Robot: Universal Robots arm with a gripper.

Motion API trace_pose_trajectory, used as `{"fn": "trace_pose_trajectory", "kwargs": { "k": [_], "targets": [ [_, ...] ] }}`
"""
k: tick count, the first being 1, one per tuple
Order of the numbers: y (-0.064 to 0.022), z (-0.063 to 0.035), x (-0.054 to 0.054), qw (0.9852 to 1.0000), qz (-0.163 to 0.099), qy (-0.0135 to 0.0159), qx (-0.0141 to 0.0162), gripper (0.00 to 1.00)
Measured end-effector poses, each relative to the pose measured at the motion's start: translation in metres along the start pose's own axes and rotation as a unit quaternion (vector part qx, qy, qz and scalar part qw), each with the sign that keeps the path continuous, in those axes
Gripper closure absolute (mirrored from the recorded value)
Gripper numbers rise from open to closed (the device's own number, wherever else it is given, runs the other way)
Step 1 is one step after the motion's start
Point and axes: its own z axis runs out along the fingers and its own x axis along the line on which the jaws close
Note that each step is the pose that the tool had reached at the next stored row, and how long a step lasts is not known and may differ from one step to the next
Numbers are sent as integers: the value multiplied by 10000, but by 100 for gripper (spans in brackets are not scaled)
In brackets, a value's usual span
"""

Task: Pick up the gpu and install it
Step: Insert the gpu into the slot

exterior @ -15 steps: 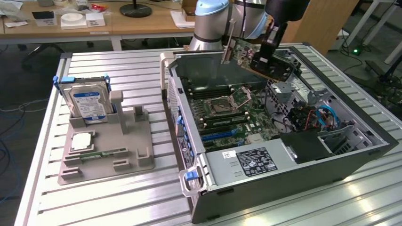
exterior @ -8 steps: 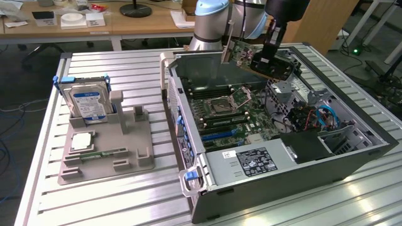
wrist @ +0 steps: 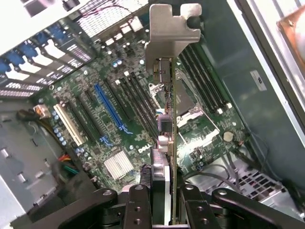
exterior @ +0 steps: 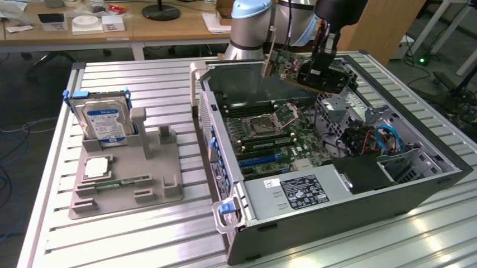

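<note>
Exterior view: a hard drive (exterior: pixel 106 120) stands in its holder (exterior: pixel 119 187); right of it, above the open computer case (exterior: pixel 320 220), the gripper (exterior: pixel 304 70) clamps its fingers on the gpu (exterior: pixel 283 60). Seating it well likely needs the card upright and square to a motherboard slot (wrist: pixel 110 107).

We see a slatted aluminium table (exterior: pixel 127 234) carrying a grey parts holder (exterior: pixel 160 187). On the holder, a silver hard drive (exterior: pixel 104 120) with a blue-white label stands upright at eleven o'clock. A square silvery processor chip (exterior: pixel 98 166) lies at nine o'clock, and a narrow green memory stick (exterior: pixel 119 182) lies just beside it toward five o'clock. A wooden desk (exterior: pixel 179 28) stands at twelve o'clock, beyond the table.
</note>
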Motion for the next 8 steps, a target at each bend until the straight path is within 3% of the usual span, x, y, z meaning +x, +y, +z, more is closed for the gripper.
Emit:
{"fn": "trace_pose_trajectory", "kwargs": {
  "k": [8],
  "targets": [
    [-1,0,2,9987,-517,2,-8,72]
  ]
}}
